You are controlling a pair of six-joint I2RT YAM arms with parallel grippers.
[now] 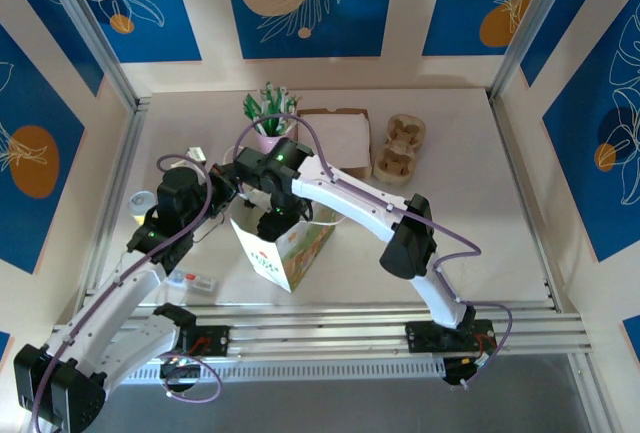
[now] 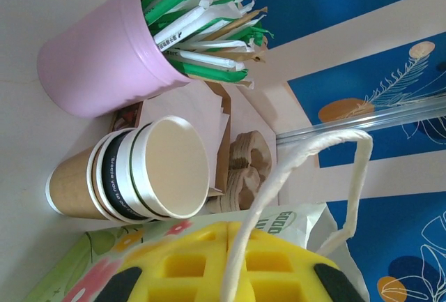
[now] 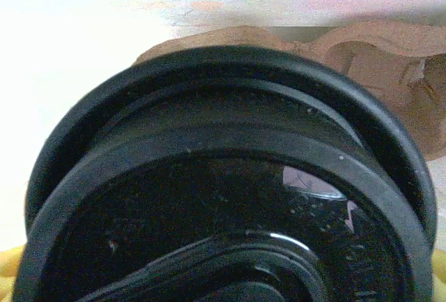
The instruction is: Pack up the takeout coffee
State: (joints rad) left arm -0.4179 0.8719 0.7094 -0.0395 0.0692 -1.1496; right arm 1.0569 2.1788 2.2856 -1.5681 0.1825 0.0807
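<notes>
The top camera looks down from behind the arms over the table (image 1: 500, 253). The left wrist camera, rolled sideways, faces the pink cup (image 2: 97, 65) past the handle (image 2: 359, 176); both show the carrier (image 1: 398, 148). The right wrist camera sits against the coffee lid (image 3: 223, 197).

Blue leaf-patterned wall panels (image 1: 340, 23), beige table (image 1: 480, 213)

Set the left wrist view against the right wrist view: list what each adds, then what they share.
Left wrist: a pink cup of wrapped straws, stacked paper cups, and a white bag handle pinched in the left gripper. Right wrist: the takeout coffee, its black lid close up. Shared: probably the brown moulded pulp carrier; similar brown pulp sits behind the lid.
</notes>
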